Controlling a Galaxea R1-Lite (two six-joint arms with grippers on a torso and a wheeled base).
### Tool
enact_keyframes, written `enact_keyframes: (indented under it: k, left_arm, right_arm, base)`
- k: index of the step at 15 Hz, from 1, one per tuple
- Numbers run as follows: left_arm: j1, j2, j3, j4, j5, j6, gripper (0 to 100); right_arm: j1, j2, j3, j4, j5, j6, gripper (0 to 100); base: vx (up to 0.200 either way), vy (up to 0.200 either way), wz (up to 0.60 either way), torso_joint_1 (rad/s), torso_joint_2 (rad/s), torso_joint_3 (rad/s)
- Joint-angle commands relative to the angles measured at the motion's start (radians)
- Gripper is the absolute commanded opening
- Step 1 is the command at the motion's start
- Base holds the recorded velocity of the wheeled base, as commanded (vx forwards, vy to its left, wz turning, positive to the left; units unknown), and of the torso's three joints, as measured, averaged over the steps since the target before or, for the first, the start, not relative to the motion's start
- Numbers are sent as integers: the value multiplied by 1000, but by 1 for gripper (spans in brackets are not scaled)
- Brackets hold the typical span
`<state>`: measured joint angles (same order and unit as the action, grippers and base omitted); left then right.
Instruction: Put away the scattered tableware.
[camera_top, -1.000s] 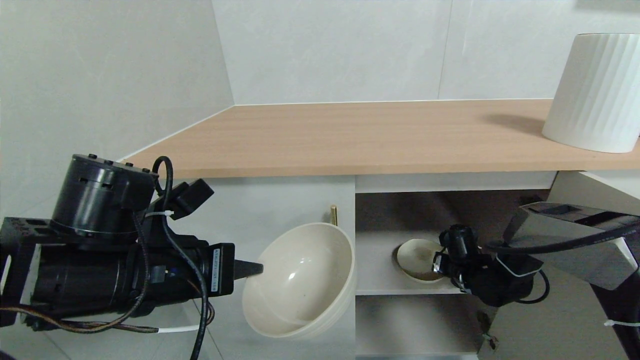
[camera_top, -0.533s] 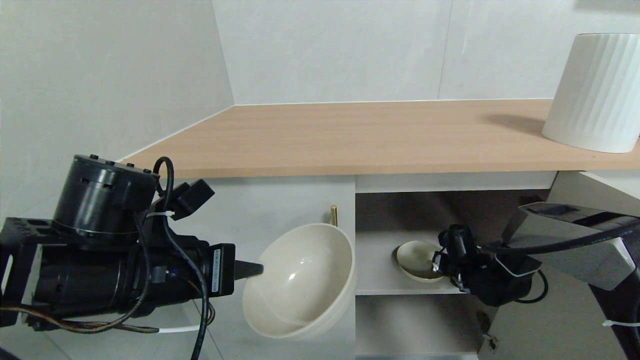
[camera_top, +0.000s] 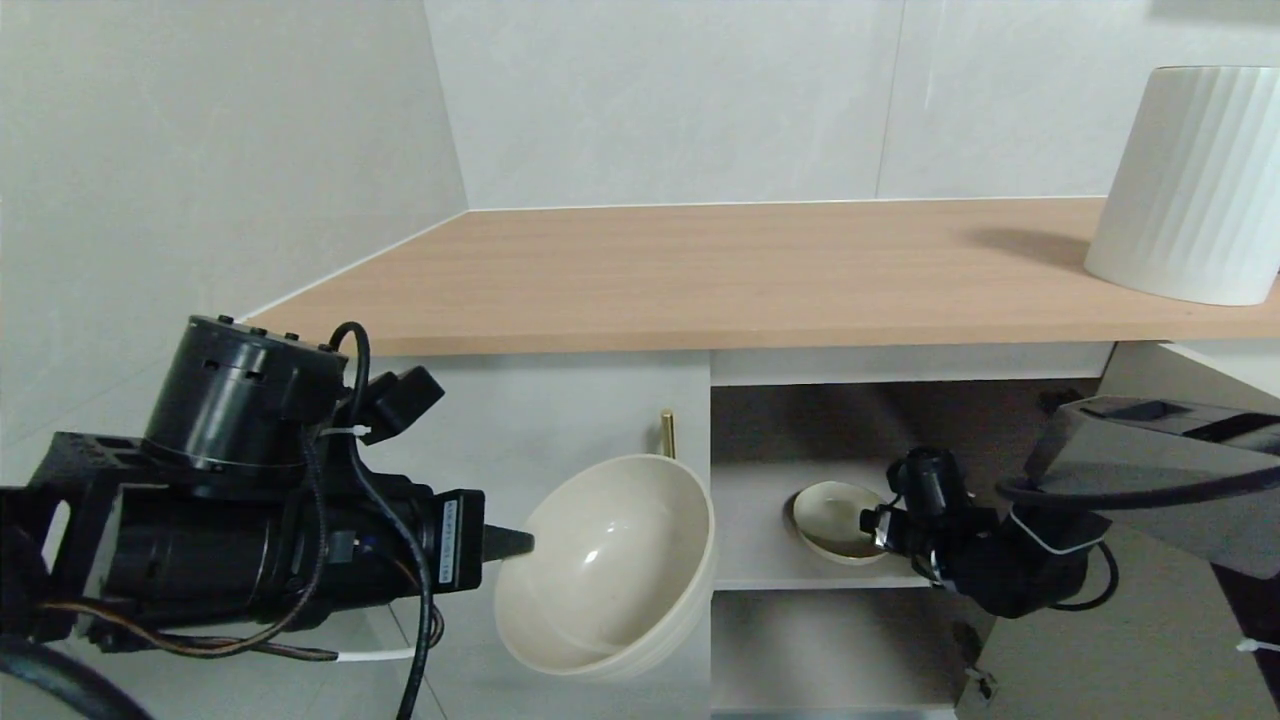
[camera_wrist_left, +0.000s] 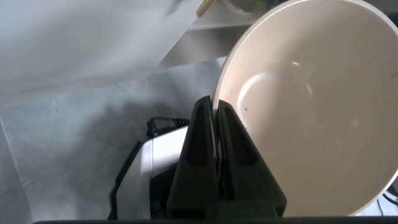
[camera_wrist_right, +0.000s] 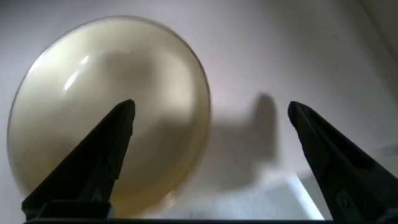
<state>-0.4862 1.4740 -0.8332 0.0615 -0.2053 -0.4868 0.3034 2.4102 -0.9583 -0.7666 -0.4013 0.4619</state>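
Note:
My left gripper is shut on the rim of a large cream bowl, held tilted in the air before the closed left cabinet door. In the left wrist view its fingers pinch that bowl's edge. A smaller cream bowl sits on the white shelf inside the open cabinet. My right gripper stands open just in front of the small bowl, with nothing between its fingers.
A wooden countertop runs above the cabinet, with a white ribbed container at its far right. A brass handle sticks out of the left door beside the large bowl. A lower shelf space lies under the small bowl.
My left arm has shifted slightly right and down with the large bowl. My right gripper has drawn back a little from the small bowl, which stays on the shelf.

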Motion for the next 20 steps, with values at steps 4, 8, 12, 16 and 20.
enact_keyframes:
  k: [4,8,12,16,20]
  left_arm:
    - [-104,167,-69,52,67,-1,0]
    - [-180,328,-138,50,254,8,0]
    - [-244,407,-150,54,265,31,0]
    - [-282,422,-142,54,305,25,0]
    - [-304,399,-142,54,307,16,0]
  right_arm:
    - [72,-485,151,336,288,-5,100]
    - [175,-815,53,741,441,-117,100]
    - [332,-867,-27,951,440,-137,100]
    - [416,-732,-11,948,392,-128,100]
    - [461,-652,-14,946,364,-101,100]
  base:
    - [0,0,0,0,0,0]
    - [0,0,0,0,0,0]
    - [0,0,0,0,0,0]
    - [0,0,0,0,0,0]
    - [0,0,0,0,0,0]
